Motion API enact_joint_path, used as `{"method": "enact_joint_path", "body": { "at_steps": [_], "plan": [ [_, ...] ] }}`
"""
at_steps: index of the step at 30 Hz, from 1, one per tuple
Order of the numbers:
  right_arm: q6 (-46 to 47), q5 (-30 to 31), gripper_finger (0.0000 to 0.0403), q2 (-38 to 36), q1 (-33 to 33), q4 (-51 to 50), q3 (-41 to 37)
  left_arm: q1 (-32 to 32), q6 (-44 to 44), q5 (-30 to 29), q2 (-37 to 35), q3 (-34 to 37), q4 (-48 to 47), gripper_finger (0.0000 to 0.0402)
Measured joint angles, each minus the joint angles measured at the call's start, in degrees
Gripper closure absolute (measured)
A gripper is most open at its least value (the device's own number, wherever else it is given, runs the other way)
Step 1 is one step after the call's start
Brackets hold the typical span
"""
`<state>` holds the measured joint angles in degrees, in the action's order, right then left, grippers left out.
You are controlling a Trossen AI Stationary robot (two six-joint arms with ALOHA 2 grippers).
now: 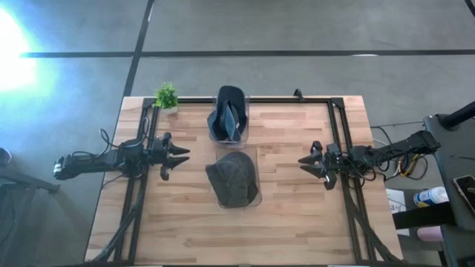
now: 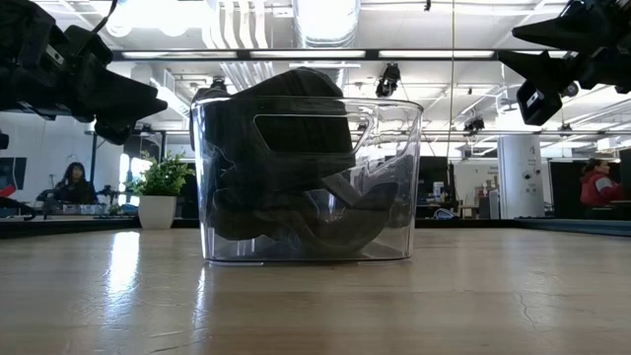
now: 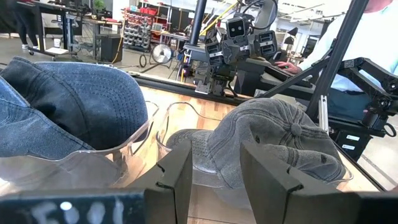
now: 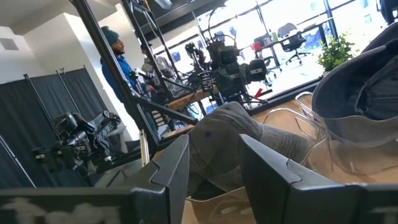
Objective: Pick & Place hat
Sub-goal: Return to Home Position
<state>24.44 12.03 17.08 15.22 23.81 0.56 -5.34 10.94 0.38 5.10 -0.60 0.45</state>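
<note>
I find the blue cap (image 1: 228, 113) in the 12 o'clock transparent bin (image 1: 245, 127), the grey cap (image 1: 233, 178) in the 6 o'clock bin (image 1: 257, 199), and the left gripper (image 1: 180, 155) at 9 and right gripper (image 1: 304, 162) at 3 empty, fingers parted: placement judged complete.

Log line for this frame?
blue cap: in top transparent bin | grey cap: in bottom transparent bin | left arm: left of bins, jaws open, empty | right arm: right of bins, jaws open, empty
</note>
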Motion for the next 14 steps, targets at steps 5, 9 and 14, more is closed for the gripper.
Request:
{"method": "enact_joint_path", "body": {
  "at_steps": [5,9,14],
  "plan": [
    [0.0,0.0,0.0272,0.0,0.0,0.0,0.0,0.0,0.0,0.0,0.0,0.0,0.0,0.0274],
    [0.0,0.0,0.0277,0.0,0.0,0.0,0.0,0.0,0.0,0.0,0.0,0.0,0.0,0.0274],
    [0.0,0.0,0.0279,0.0,0.0,0.0,0.0,0.0,0.0,0.0,0.0,0.0,0.0,0.0274]
  ]
}}
